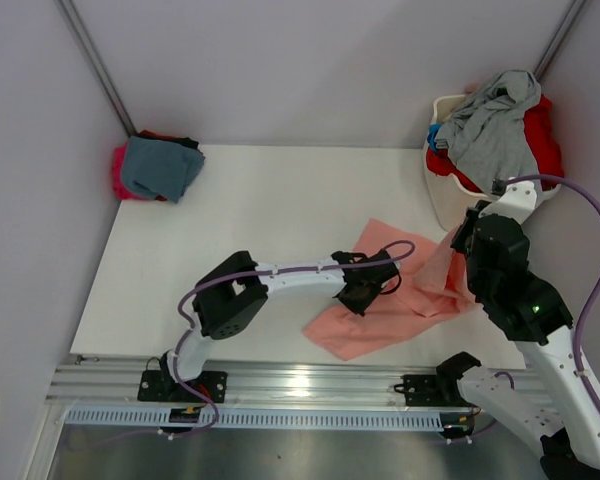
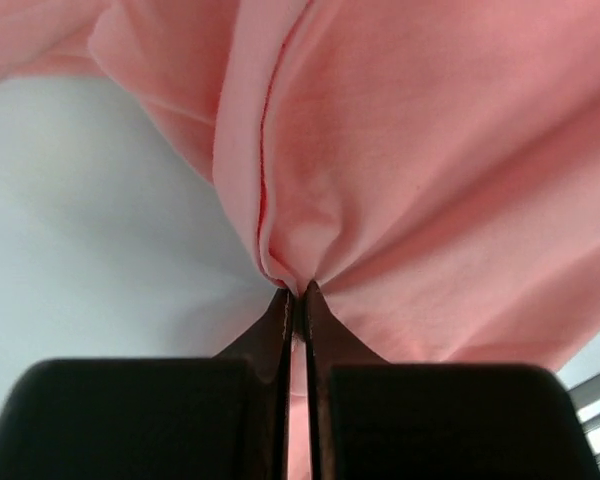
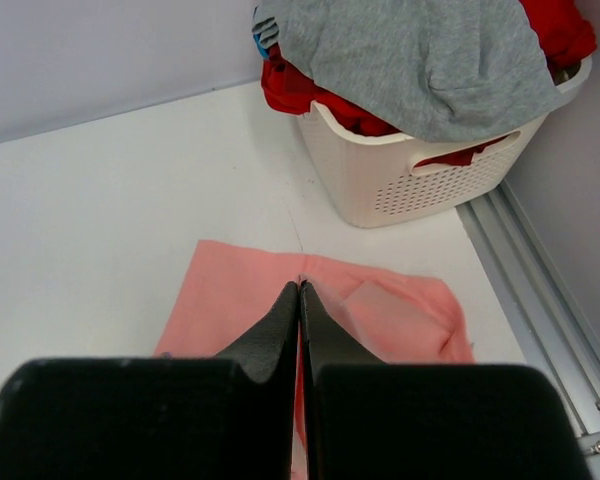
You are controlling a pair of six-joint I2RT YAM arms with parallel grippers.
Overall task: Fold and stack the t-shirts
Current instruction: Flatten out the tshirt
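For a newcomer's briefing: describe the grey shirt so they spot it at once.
Look to the white basket at the table's far right corner. The grey shirt lies crumpled on top of its load. Beneath it is red cloth; it alone there is grey.

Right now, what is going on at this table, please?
Both arms are handling one salmon-pink t-shirt, crumpled near the front edge of the table. The left gripper is shut on a bunched fold, the right gripper pinches its other side. A few folded shirts lie in the far left corner; more wait in the white basket.
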